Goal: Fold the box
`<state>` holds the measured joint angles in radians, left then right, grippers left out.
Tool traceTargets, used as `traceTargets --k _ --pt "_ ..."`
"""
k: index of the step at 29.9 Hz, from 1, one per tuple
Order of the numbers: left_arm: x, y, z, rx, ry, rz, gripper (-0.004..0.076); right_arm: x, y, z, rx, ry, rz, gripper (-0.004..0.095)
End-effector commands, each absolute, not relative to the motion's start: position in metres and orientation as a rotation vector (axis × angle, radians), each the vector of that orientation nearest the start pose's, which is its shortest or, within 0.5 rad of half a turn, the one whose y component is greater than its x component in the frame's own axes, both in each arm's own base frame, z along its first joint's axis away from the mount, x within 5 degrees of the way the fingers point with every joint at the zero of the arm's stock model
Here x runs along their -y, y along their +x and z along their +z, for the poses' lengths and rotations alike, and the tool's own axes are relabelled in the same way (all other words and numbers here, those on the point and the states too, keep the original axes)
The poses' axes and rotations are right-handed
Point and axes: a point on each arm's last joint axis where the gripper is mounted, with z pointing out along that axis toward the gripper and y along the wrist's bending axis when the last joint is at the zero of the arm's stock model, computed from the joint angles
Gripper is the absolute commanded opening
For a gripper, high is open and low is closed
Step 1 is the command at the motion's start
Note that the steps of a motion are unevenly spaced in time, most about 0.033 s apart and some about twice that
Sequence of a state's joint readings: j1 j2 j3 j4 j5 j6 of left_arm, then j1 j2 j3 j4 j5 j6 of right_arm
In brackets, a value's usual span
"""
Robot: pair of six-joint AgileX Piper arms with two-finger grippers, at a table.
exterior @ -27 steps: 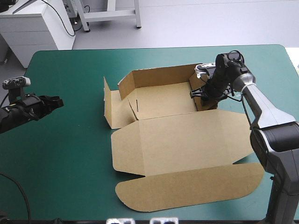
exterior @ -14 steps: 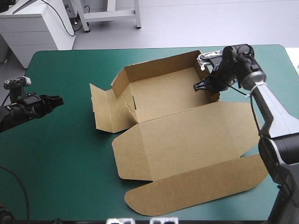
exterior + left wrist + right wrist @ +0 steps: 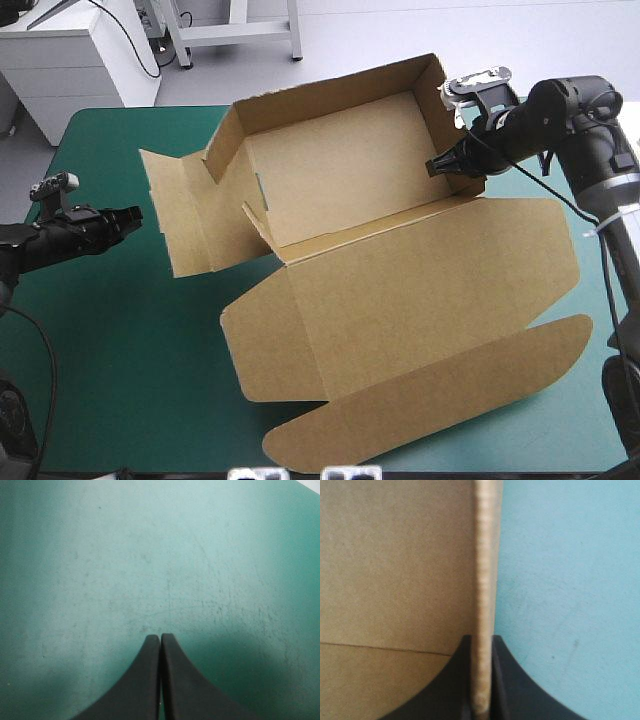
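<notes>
The black-finned right gripper point(image 3: 438, 166) pinches the raised side wall of the brown cut-board box point(image 3: 400, 300), seemingly tilted; left of the box, the left gripper point(image 3: 128, 216) is closed, empty.

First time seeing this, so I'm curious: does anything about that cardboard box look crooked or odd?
Yes. The right gripper pinches the brown box by its right wall, so it looks tipped up. Its left end flap splays outward, untucked.

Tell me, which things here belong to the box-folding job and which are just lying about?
In the job: box, its side wall clamped in the right tool.
Just by: left tool, shut, apart from the box; teal-green cover.
</notes>
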<state>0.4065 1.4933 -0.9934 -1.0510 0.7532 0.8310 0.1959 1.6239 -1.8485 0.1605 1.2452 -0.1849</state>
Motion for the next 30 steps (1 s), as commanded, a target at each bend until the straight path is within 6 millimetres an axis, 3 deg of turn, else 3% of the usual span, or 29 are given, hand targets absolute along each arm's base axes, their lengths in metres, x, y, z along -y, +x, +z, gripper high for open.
traceTargets --k 1,6,12,21,25,30 --pt "-0.063 0.307 0.282 -2.217 -0.272 -0.666 -0.0009 -0.085 0.304 0.463 -2.329 -0.503 0.371 -0.002" --pt "-0.034 0.318 0.274 -2.241 -0.215 -0.728 -0.0009 -0.093 0.306 0.461 -2.311 -0.538 0.471 -0.002" --pt "0.004 0.327 0.272 -2.252 -0.113 -0.7 -0.0009 -0.095 0.329 0.443 -2.345 -0.524 0.433 -0.0018" --pt "0.034 0.314 0.3 -2.174 -0.047 -0.734 -0.0009 -0.092 0.359 0.419 -2.372 -0.462 0.328 -0.0018" --pt "0.047 0.303 0.319 -2.112 -0.013 -0.766 -0.0009 -0.09 0.364 0.415 -2.381 -0.431 0.289 -0.0018" --pt "0.063 0.298 0.321 -2.116 0.036 -0.809 -0.0009 -0.09 0.366 0.416 -2.359 -0.408 0.298 -0.0018"
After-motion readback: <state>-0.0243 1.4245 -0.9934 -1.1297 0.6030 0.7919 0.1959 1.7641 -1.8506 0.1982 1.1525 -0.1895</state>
